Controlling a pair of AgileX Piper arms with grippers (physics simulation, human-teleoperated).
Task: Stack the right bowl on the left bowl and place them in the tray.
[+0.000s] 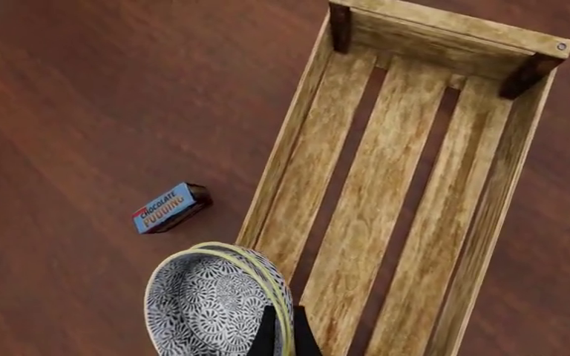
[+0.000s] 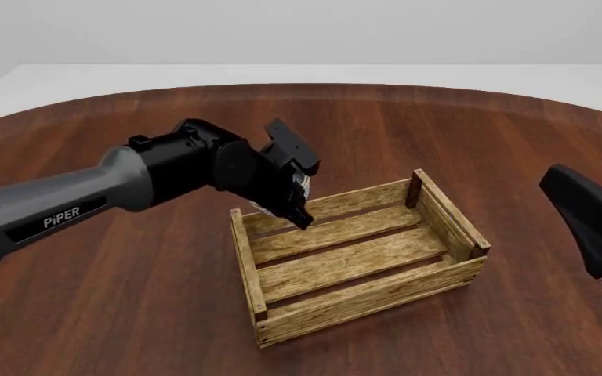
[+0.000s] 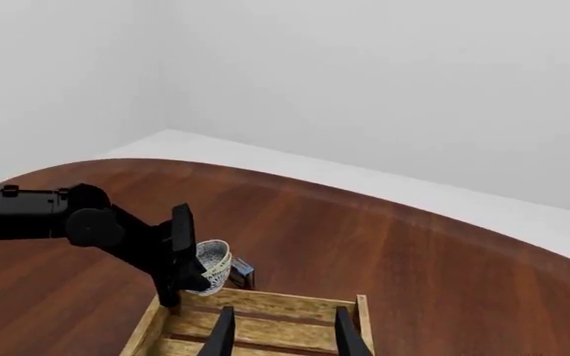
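Two speckled bowls (image 1: 205, 304) are nested one in the other, and I cannot tell the right bowl from the left bowl. My left gripper (image 1: 285, 335) is shut on their rims and holds them tilted in the air. In the front view the bowls (image 2: 304, 186) hang just above the far left corner of the tray (image 2: 359, 254), mostly hidden by the left gripper (image 2: 297, 202). The tray (image 1: 394, 208) holds nothing. My right gripper (image 3: 285, 334) is open and holds nothing, back from the tray (image 3: 265, 315) on its right side.
A small blue and dark chocolate pudding box (image 1: 171, 208) lies on the wooden table just outside the tray's far left side, and shows as a dark box (image 3: 243, 274) behind the bowls. The right arm (image 2: 592, 227) stands at the table's right edge.
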